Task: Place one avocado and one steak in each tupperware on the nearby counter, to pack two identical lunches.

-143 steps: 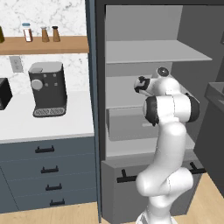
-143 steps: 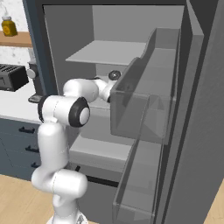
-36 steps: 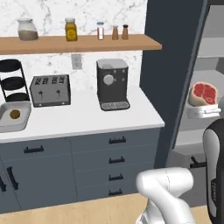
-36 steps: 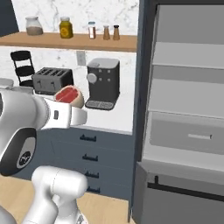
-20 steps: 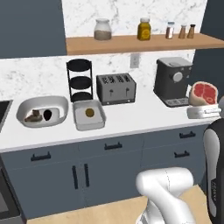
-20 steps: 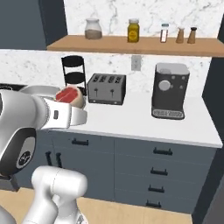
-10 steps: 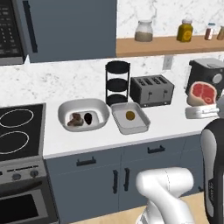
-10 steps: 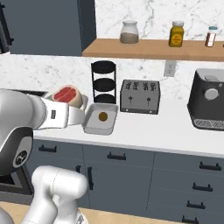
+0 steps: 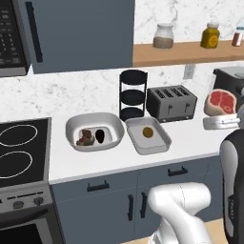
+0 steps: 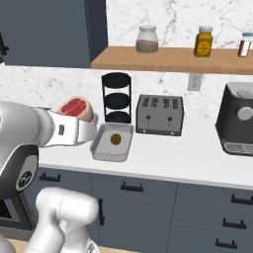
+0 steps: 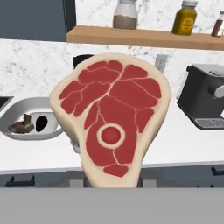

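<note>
My gripper (image 9: 220,114) is shut on a raw red steak (image 9: 219,101) and holds it up above the counter's (image 9: 95,161) right part. The same steak (image 11: 111,127) takes up most of the hand view, and from the right base it shows as the steak (image 10: 76,108) on the gripper (image 10: 84,118). An oval white tupperware (image 9: 76,125) holds a brownish lump (image 9: 85,137) and a dark avocado (image 9: 99,136). A rectangular tupperware (image 9: 161,142) beside it holds one round avocado (image 9: 147,132).
Behind the tupperwares stand a black tiered rack (image 9: 132,95) and a toaster (image 9: 171,102). A coffee machine (image 10: 238,118) is at the counter's right. A black stovetop (image 9: 14,147) lies to the left. A wooden shelf (image 10: 168,57) with jars hangs above.
The whole picture has slid down a little as the base drove forward toward the counter, so the stovetop and both tupperwares show a little larger. The steak stays in the shut gripper.
</note>
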Controlling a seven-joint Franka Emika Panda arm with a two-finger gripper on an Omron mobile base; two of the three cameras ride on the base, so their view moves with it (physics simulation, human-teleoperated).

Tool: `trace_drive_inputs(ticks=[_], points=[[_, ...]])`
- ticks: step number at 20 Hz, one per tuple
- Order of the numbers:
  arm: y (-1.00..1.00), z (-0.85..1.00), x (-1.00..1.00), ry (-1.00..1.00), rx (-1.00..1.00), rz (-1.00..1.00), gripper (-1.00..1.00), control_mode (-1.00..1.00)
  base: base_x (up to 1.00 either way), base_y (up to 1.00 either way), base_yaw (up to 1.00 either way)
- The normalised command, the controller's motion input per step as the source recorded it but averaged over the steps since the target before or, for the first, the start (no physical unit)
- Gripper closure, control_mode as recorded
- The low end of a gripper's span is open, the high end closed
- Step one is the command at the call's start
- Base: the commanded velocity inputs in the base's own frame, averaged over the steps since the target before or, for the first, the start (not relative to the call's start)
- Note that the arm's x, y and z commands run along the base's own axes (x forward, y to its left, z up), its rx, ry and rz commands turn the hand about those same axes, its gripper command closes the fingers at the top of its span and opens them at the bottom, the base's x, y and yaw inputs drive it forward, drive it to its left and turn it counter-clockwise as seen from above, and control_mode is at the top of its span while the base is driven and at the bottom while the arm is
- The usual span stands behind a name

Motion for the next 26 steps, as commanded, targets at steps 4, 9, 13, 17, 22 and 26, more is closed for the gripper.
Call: trace_drive_inputs(ticks=[4,9,13,17,22,26], points=[[0.0,-0.08,0.63,0.0,-0.04,0.0,1.0,-1.0,0.19,0.01,0.0],[0.0,-0.23,0.75,0.1,0.05,0.01,1.0,-1.0,0.0,0.0,0.0],[0.09,-0.4,0.72,0.13,0.03,0.05,1.0,-1.0,0.0,0.0,0.0],[0.04,-0.73,0.58,0.06,0.06,0.07,1.0,-1.0,0.0,0.0,0.0],[0.0,-0.84,0.61,0.13,0.25,0.04,1.0,-1.0,0.0,0.0,0.0],[0.0,-0.81,0.75,0.13,0.18,0.07,1.0,-1.0,0.0,0.0,0.0]])
